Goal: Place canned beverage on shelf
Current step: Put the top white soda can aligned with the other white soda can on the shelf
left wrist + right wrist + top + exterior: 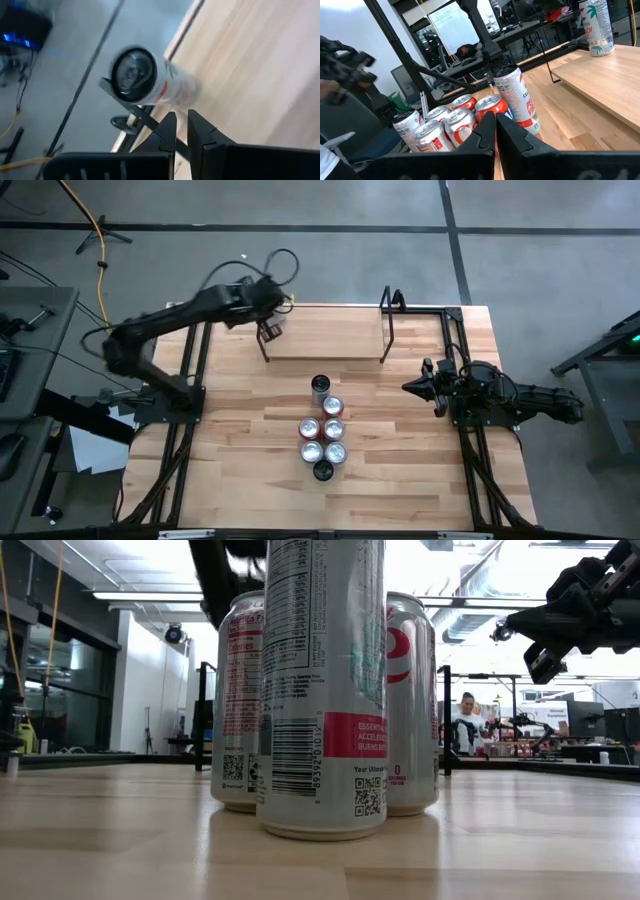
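Since the left gripper [270,330] hangs over the back left corner of the shelf [330,340] in the high view, that is where the work is. The spare cans [325,430] stand bunched mid-table, and the right gripper [412,387] waits at the right edge, pointing towards them.

At table height the bunch fills the view and blocks the shelf.

From the left wrist, a canned beverage [150,82] shows lid-first just beyond the claw. The fingers are pressed together with nothing between them. The can sits near the plank's edge.

From the right wrist, that claw is pinched together and empty too. The same can stands upright at the far end of the plank, base down, long axis vertical, lid up.

My guess is the placing is done and the arm needs to clear. I'd lift straight up before swinging away, because a sideways brush could knock a tall can off that corner.
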Action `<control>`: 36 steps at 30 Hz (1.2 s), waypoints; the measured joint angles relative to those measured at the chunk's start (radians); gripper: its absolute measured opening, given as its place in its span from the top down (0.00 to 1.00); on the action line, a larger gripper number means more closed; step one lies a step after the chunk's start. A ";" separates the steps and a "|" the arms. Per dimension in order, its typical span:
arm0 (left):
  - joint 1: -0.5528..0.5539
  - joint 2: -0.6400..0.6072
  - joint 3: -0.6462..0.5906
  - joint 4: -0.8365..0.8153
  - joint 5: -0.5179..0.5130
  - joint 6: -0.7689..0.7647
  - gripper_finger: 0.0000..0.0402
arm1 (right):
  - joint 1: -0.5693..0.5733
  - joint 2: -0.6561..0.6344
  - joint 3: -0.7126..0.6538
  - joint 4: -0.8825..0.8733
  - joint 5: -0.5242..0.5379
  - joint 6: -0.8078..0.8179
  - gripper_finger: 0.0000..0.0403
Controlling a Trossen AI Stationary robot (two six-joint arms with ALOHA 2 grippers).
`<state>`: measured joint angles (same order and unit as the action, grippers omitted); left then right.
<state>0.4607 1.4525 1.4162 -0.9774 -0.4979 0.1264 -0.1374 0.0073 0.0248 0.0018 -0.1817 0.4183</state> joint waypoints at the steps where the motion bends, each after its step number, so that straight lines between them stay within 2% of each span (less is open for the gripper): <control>1: -0.017 -0.043 0.000 -0.002 0.021 -0.016 1.00 | 0.000 0.000 0.000 0.000 0.000 0.000 1.00; 6: -0.083 -0.271 -0.017 0.094 0.239 -0.126 1.00 | 0.000 0.000 0.000 0.000 0.000 0.000 1.00; 10: -0.098 -0.419 -0.135 0.332 0.445 -0.180 0.99 | 0.000 0.000 0.000 0.000 0.000 0.000 1.00; 13: -0.098 -0.458 -0.221 0.433 0.521 -0.211 0.97 | 0.000 0.000 0.000 0.000 0.000 0.000 1.00; 17: -0.109 -0.421 -0.277 0.533 0.595 -0.214 0.90 | 0.000 0.000 0.000 0.000 0.000 0.000 1.00; 21: -0.146 -0.345 -0.266 0.584 0.652 -0.130 0.78 | 0.000 0.000 0.000 0.000 0.000 0.000 1.00; 27: -0.191 -0.251 -0.180 0.551 0.653 0.011 0.51 | 0.000 0.000 0.000 0.000 0.000 0.000 1.00; 32: -0.201 -0.199 -0.119 0.529 0.646 0.001 0.27 | 0.000 0.000 0.000 0.000 0.000 0.000 1.00; 36: -0.201 -0.160 -0.073 0.463 0.646 -0.016 0.15 | 0.000 0.000 0.000 0.000 0.000 0.000 1.00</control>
<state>0.2596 1.2920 1.3428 -0.5147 0.1482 0.1101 -0.1373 0.0071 0.0246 0.0019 -0.1814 0.4183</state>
